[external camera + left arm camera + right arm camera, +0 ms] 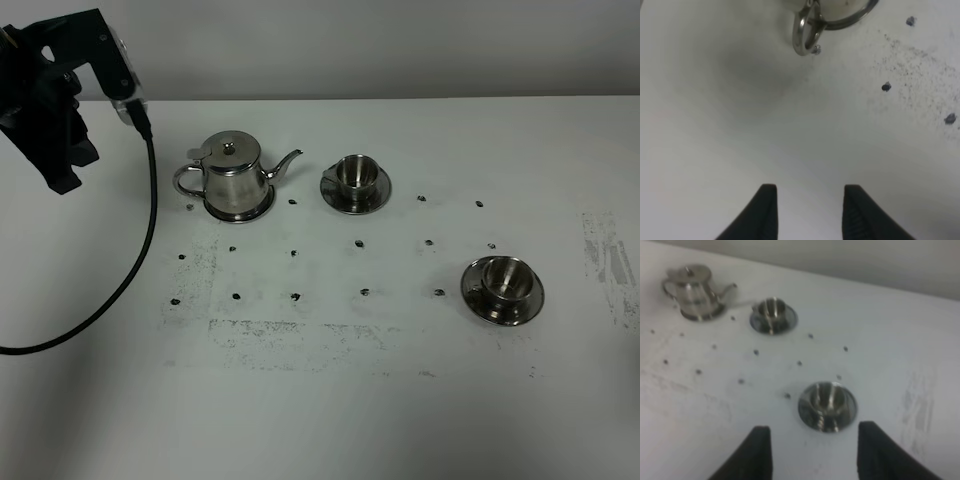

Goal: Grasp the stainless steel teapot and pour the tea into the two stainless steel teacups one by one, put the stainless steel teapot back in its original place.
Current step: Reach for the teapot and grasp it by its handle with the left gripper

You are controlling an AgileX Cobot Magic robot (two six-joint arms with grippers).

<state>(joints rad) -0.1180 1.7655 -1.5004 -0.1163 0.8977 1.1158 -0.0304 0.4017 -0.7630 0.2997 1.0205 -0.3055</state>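
Shiny squat steel teapot (235, 180) upright. Right of teapot, near small steel teacup (354, 173), far small steel teacup (505, 280). Left of teapot, left gripper (810, 192) parted, empty; right gripper (812, 435) likewise.

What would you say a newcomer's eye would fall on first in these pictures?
The stainless steel teapot stands at the back left of the table, its spout toward the first teacup beside it. The second teacup sits further right and forward. The left gripper hangs open and empty, clear of the teapot's handle.
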